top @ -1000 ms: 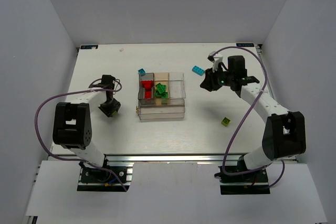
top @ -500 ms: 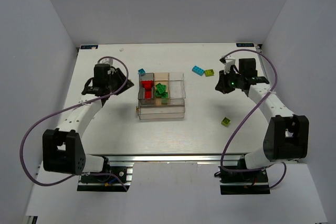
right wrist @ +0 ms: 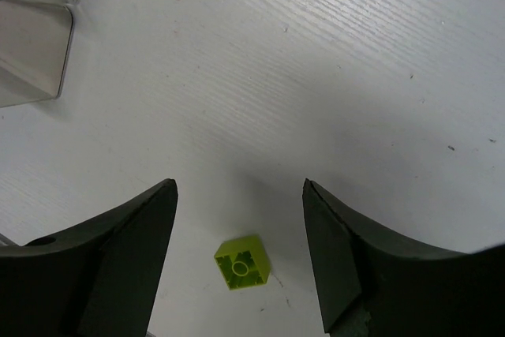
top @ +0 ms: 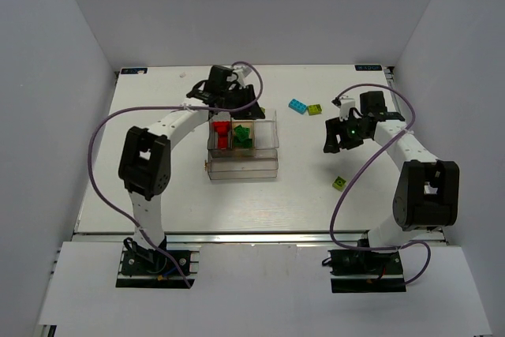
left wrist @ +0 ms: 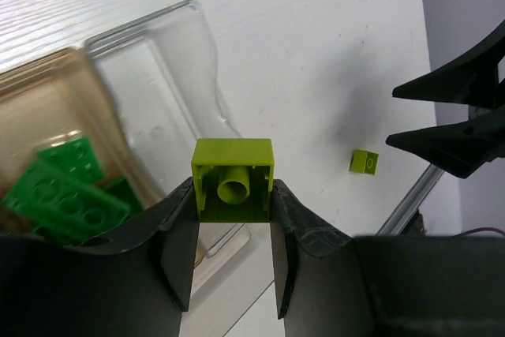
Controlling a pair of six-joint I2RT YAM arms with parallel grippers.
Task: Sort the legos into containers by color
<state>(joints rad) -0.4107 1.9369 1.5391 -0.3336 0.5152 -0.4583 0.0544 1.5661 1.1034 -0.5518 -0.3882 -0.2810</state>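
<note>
Overhead, the left tool (left wrist: 233,199) hides its pinched lime brick (left wrist: 233,159).

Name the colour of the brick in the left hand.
Lime-yellow brick; left wrist view shows it best.

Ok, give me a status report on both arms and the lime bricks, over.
Left tool shut on held lime brick, over the container. Right tool open, aimed at loose lime brick, not touching it. Nothing seen blocking either.
</note>
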